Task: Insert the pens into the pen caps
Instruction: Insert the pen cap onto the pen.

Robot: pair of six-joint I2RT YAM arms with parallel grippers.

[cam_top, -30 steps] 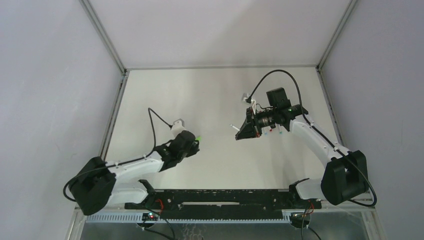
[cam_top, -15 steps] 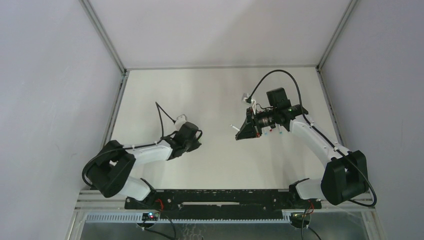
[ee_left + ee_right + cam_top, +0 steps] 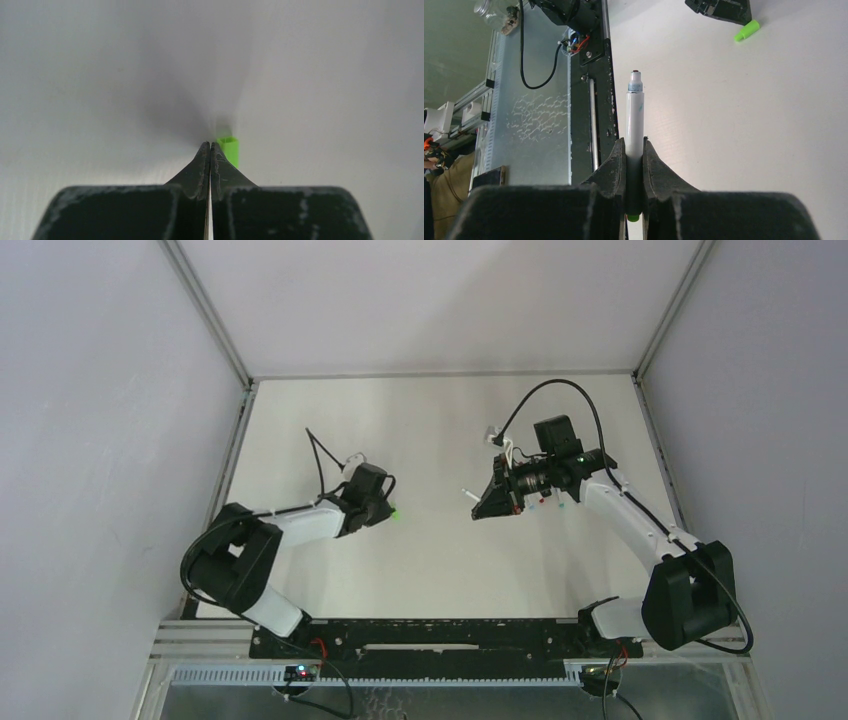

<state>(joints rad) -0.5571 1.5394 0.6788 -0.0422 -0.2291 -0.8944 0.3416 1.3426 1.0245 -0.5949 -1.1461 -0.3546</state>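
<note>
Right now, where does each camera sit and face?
Top external: overhead at the near edge, looking down on the table; left arm and right arm show.
Left wrist: faces the table past the shut left jaws, green cap beside them.
Right wrist: faces the base rail; right jaws clamp a white pen.
Shared: all show the green cap.

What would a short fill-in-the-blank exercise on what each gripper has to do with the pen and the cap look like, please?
1. The right gripper is shut on the barrel of a ____ pen, its tip bare.
2. The left gripper is shut on ____.
3. The cap lying on the table just by the left gripper is bright ____.
Missing words: white; nothing; green.
</note>
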